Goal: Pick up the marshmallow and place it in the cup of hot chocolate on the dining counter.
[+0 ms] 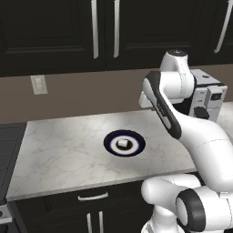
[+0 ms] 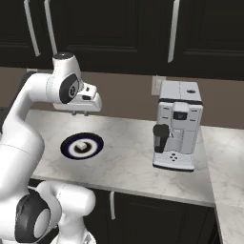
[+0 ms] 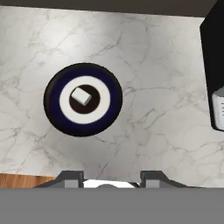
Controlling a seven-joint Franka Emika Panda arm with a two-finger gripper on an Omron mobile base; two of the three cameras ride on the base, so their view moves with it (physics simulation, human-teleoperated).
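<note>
worktop [image 1: 59,154]: marble, bounded at the back by a brown wall and black upper cabinets [image 1: 54,32]. its front edge runs above black drawers. its left edge meets a dark surface in the left base view; on the right it turns a corner and runs on toward the viewer in the right base view.

open room: the front left area of the worktop is bare marble, as is the strip between the plate [image 1: 124,144] and the coffee machine [image 2: 177,125]. the machine stands toward the back right, well apart from the plate. a wall outlet [image 1: 38,84] sits above the back left corner.

containers: the plate is round, dark blue with a white ring and dark centre, lying flat near the middle of the worktop, somewhat nearer the front edge. the marshmallow [image 3: 81,96] lies in the centre of the plate, a small white block, turned at an angle to the worktop edges in the hand view.

gripper [image 3: 111,177]: held above the worktop, pointing down, off to the side of the plate and clear of it. the finger tips [image 3: 70,176] stand a little apart with nothing between them; the marshmallow is untouched.
</note>
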